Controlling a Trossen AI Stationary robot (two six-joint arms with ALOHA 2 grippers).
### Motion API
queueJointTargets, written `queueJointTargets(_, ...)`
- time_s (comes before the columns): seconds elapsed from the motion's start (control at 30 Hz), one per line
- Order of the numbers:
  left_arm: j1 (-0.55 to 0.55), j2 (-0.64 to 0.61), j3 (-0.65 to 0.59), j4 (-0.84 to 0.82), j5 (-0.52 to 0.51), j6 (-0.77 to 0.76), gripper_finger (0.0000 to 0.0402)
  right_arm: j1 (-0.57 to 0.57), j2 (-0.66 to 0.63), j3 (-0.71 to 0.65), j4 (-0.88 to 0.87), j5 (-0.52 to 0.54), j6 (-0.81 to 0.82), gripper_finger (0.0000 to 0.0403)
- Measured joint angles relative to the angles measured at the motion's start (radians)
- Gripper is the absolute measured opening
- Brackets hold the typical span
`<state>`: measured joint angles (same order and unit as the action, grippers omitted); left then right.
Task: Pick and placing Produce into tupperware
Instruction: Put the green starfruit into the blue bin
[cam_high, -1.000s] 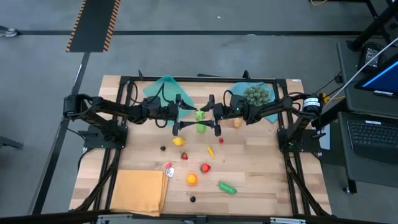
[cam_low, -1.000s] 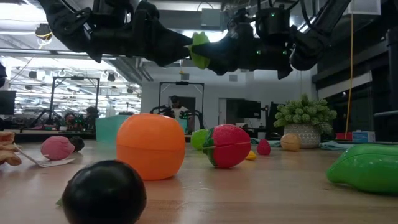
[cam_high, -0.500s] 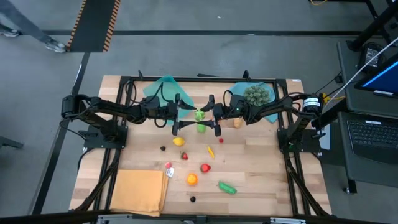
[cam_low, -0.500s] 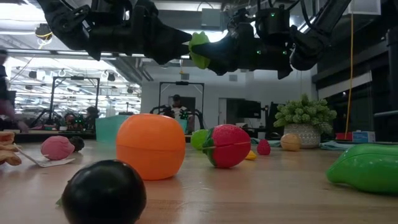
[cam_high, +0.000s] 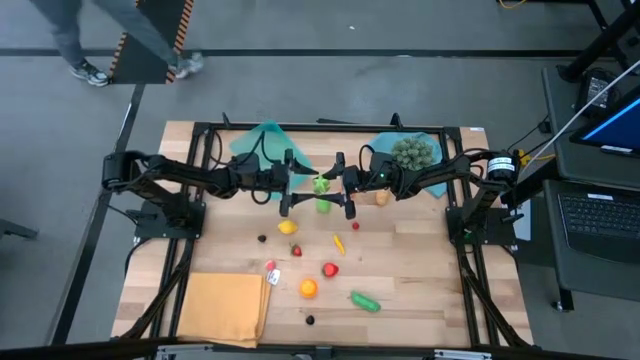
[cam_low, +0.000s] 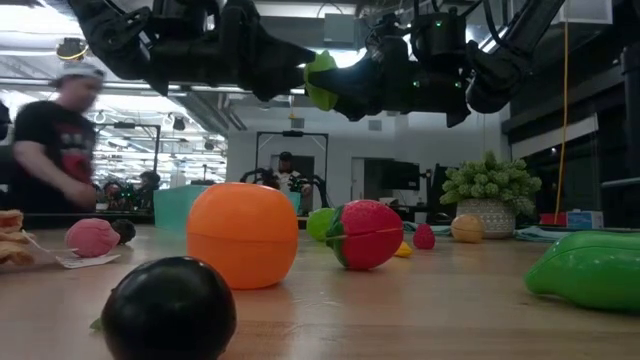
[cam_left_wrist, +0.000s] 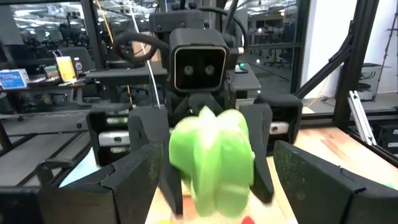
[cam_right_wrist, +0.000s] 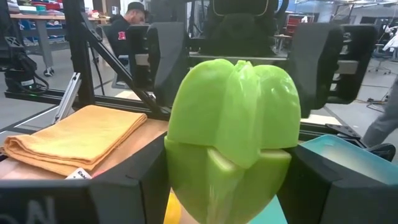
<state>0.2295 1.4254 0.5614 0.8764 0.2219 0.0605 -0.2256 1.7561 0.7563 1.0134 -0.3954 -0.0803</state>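
Mid-handover above table centre, our right gripper (cam_high: 338, 185) clamped the green pepper (cam_high: 321, 184), our left gripper (cam_high: 293, 186) gaped around it; next: close left, release right, carry to tupperware (cam_high: 262, 142).

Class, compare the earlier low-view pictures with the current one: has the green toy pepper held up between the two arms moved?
No. The green pepper sits at the same spot against the doorway frame behind it.
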Motion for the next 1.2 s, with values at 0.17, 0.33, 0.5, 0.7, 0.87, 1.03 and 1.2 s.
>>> queueJointTargets(0.17, 0.0, 0.05, 0.023, -0.001, -0.001, 0.001, 0.03, 0.0, 0.0, 0.0, -0.003, -0.002, 0.002, 0.0228)
queueJointTargets(0.33, 0.0, 0.077, 0.051, 0.002, -0.002, 0.001, 0.03, 0.0, 0.0, 0.0, -0.005, -0.001, 0.002, 0.0228)
queueJointTargets(0.5, 0.0, 0.083, 0.07, -0.006, -0.001, 0.001, 0.03, 0.0, 0.0, 0.0, 0.0, -0.002, 0.002, 0.0228)
queueJointTargets(0.7, 0.0, 0.083, 0.073, -0.011, 0.0, 0.002, 0.0298, 0.0, 0.0, 0.0, 0.0, -0.002, 0.002, 0.0228)
queueJointTargets(0.87, 0.0, 0.083, 0.073, -0.011, 0.0, 0.002, 0.028, 0.0, 0.0, 0.0, 0.0, -0.001, 0.002, 0.0228)
queueJointTargets(1.03, 0.0, 0.083, 0.073, -0.013, 0.002, 0.002, 0.0242, 0.0, 0.0, 0.0, -0.001, -0.002, 0.001, 0.0228)
queueJointTargets(1.2, 0.0, 0.082, 0.073, -0.014, 0.002, 0.002, 0.0209, 0.0, 0.0, -0.001, -0.002, -0.004, 0.001, 0.0228)
